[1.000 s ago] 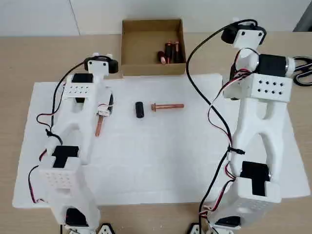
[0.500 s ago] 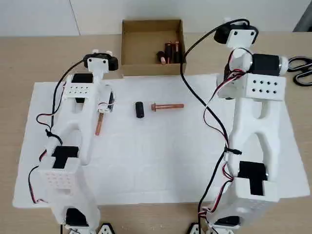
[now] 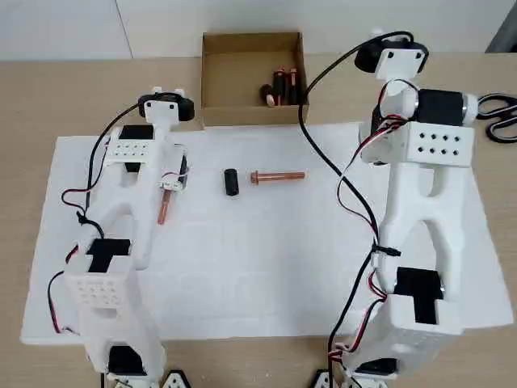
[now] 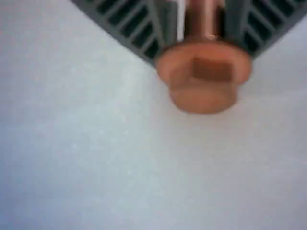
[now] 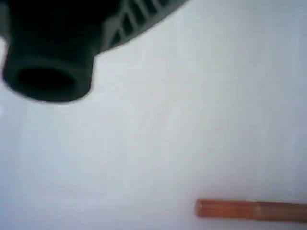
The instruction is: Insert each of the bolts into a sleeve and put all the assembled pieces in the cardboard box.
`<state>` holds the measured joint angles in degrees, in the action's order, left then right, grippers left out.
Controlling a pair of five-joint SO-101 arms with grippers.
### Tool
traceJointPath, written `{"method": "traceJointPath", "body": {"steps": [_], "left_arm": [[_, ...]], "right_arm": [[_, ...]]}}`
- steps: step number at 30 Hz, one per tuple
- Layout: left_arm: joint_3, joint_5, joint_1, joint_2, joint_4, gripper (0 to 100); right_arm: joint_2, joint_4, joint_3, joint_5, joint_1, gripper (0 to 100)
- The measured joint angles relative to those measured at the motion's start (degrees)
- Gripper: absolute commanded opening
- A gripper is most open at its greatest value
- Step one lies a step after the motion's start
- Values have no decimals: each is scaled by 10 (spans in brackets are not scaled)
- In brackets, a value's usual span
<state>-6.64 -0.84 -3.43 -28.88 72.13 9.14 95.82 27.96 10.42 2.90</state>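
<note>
The copper-coloured hex-head metal bolt (image 3: 164,208), left of centre in the high view, is clamped in the left claw (image 3: 171,183), the short black tubular sleeve (image 5: 47,67) in the right claw (image 5: 76,21); both are judged light, rigid and smooth, so grip each firmly across its cylindrical body.

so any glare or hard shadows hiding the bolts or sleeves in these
High view: even light, no glare on the white mat; the loose copper bolt and loose black cylindrical sleeve cast only faint shadows. Left wrist view: the held copper bolt between the left fingers is evenly lit, no glare. Right wrist view: the held black sleeve reads dark, its bore in shadow.
</note>
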Motion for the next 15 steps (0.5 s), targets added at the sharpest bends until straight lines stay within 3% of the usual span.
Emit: {"method": "traceJointPath", "body": {"steps": [9, 15], "left_arm": [[-3, 1, 0, 0, -4, 6], [-55, 2, -7, 2, 45, 6]], "right_arm": [[0, 0, 0, 0, -6, 4], [0, 0, 0, 0, -34, 4]]}}
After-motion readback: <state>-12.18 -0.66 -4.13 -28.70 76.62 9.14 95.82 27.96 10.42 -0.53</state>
